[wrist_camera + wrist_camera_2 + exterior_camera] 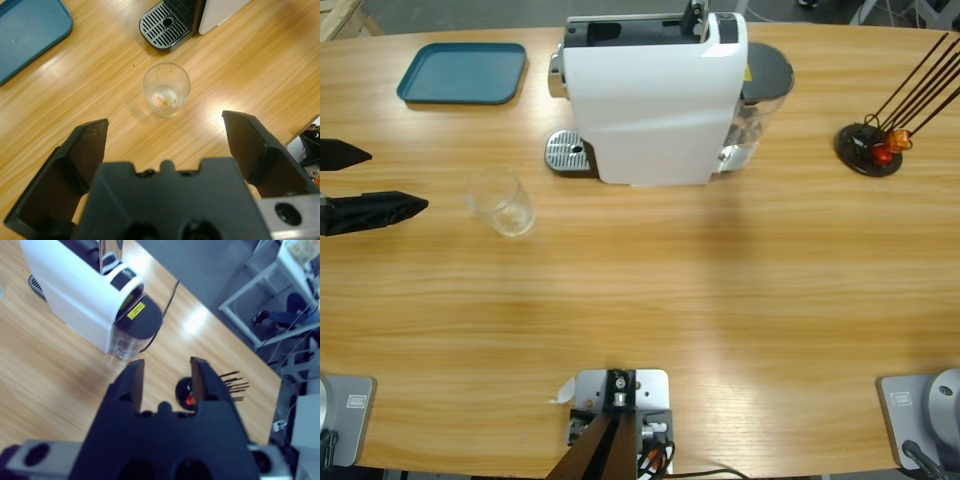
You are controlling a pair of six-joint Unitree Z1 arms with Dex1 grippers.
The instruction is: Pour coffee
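Note:
A clear empty glass (pixel 502 202) stands upright on the wooden table, left of the white coffee machine (pixel 655 95). It shows no dark coffee, and none shows anywhere else. My left gripper (pixel 398 180) comes in from the left edge, open, with the glass (pixel 166 89) ahead of its jaws and apart from them. The machine's perforated drip tray (pixel 167 25) lies just beyond the glass. My right gripper (pixel 166 371) is open and holds nothing; it hangs above the table right of the machine (pixel 75 290) and its transparent water tank (pixel 132 335). The high view does not show this gripper.
A teal tray (pixel 463 72) lies at the back left. A black round stand with dark sticks and orange bits (pixel 868 148) sits at the back right, ahead of my right gripper. The machine's cable (pixel 167 305) trails off the table's far edge.

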